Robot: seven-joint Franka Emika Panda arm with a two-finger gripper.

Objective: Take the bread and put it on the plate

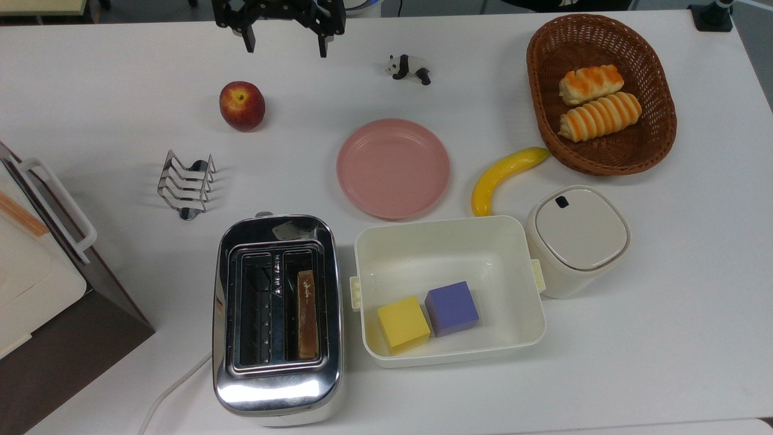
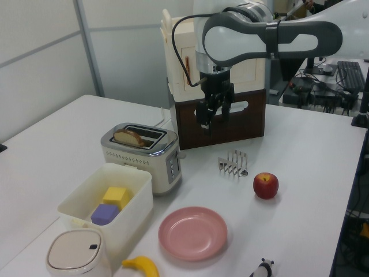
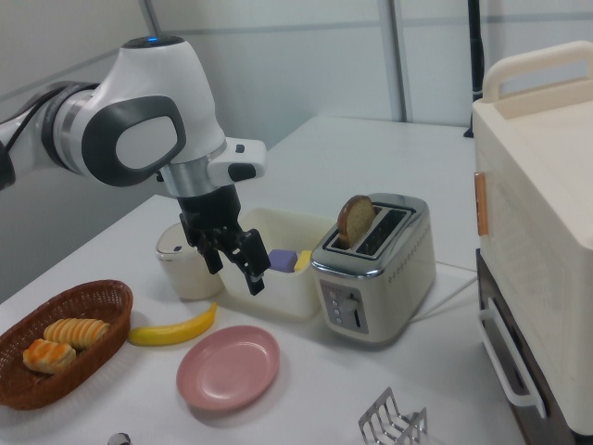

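Note:
The bread (image 1: 307, 314) stands on edge in the right slot of a chrome toaster (image 1: 275, 393); its rounded brown top pokes out of the slot (image 2: 130, 137) (image 3: 354, 219). The pink plate (image 1: 392, 168) (image 2: 192, 233) (image 3: 229, 367) lies bare on the white table, beyond the toaster. My gripper (image 1: 287, 48) (image 2: 209, 120) (image 3: 236, 269) hangs open and holds nothing, high over the table's far edge in the top view, well away from both bread and plate.
Near the gripper sit an apple (image 1: 242, 106), a toy panda (image 1: 409, 66) and a metal toast rack (image 1: 187, 184). A cream tub (image 1: 435, 254) holding two cubes, a lidded pot (image 1: 577, 238), a banana (image 1: 504, 178) and a basket (image 1: 537, 66) of rolls are at the top view's right. A tall box (image 1: 36, 272) stands at the left.

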